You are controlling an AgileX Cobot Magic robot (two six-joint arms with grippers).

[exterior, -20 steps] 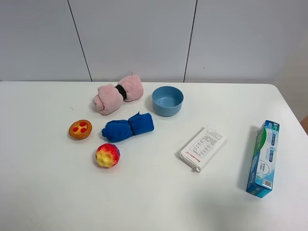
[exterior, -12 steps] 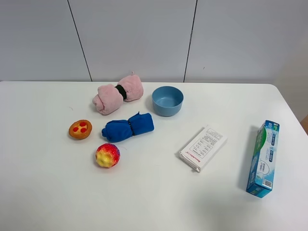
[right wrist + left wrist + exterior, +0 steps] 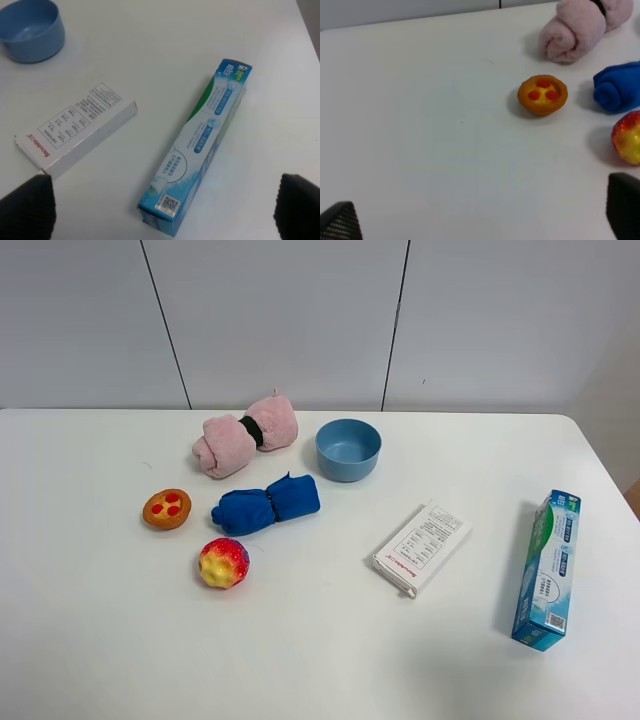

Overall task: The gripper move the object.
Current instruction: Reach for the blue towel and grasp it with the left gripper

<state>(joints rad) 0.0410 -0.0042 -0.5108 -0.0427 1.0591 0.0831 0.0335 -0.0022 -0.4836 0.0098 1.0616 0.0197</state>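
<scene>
- Black left claw (image 3: 481,216): fingers spread wide, nothing between them, over the bare white table (image 3: 320,670).
- Orange tart (image 3: 167,508) sits furthest left, with a red-yellow ball (image 3: 224,562) near it, closer to the front edge.
- Pink towel roll (image 3: 245,432) lies behind the blue cloth roll (image 3: 266,504), apart from it.
- Blue bowl (image 3: 348,448) stands upright, just right of the pink roll.
- White box (image 3: 423,546) lies flat, long axis diagonal, far end to the right.
- Toothpaste box (image 3: 547,569) lies by the table's right edge, well apart from the white box. Its long axis runs front to back, far end tipped slightly right, barcode end toward the front.
- Right claw (image 3: 161,206): fingers spread wide, toothpaste box seen between them, not gripped.
</scene>
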